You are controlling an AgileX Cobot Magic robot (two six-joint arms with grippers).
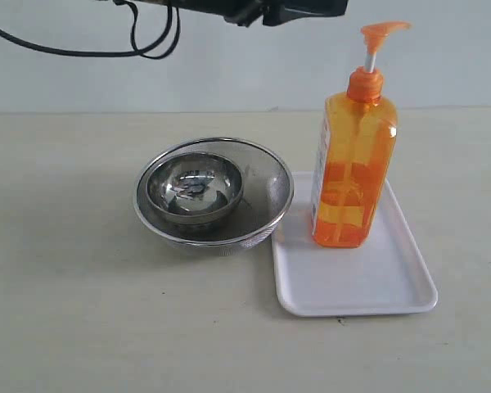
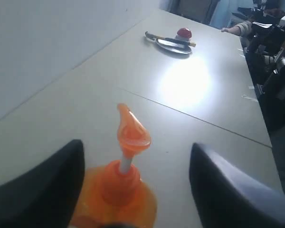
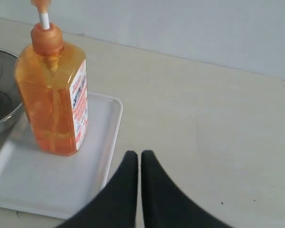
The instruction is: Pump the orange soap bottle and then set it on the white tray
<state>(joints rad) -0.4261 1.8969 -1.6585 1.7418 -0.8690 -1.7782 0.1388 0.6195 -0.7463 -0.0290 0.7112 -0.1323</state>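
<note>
Orange and upright, the bottle (image 1: 353,172) stood on the tray (image 1: 368,286), on its far left part, with bare white tray showing to the right of it and on the near side. The pump head (image 1: 382,31) was raised on its white stem, the spout pointing right. The tray lay flat on the beige table (image 1: 65,311), right of centre.

In the left wrist view we saw the left gripper (image 2: 137,144) beside the top of the bottle, pointing nearly level toward the pump head. Its two dark fingers (image 2: 47,185) stood wide apart, one on each side of the bottle's neck, and the pump head rose free between them. We saw no finger touching the pump; the left gripper held nothing. In the exterior view only a dark part of an arm (image 1: 299,10) and its cables showed at the top edge, above and left of the pump.

The right gripper (image 3: 138,159) was closed, its fingers pressed together with nothing between them. It hung over the bare table to the right of the tray, well apart from the bottle.

Just left of the tray sat a steel mesh bowl (image 1: 266,176) with a smaller steel bowl (image 1: 195,187) inside it; its rim met the tray's far left corner.
</note>
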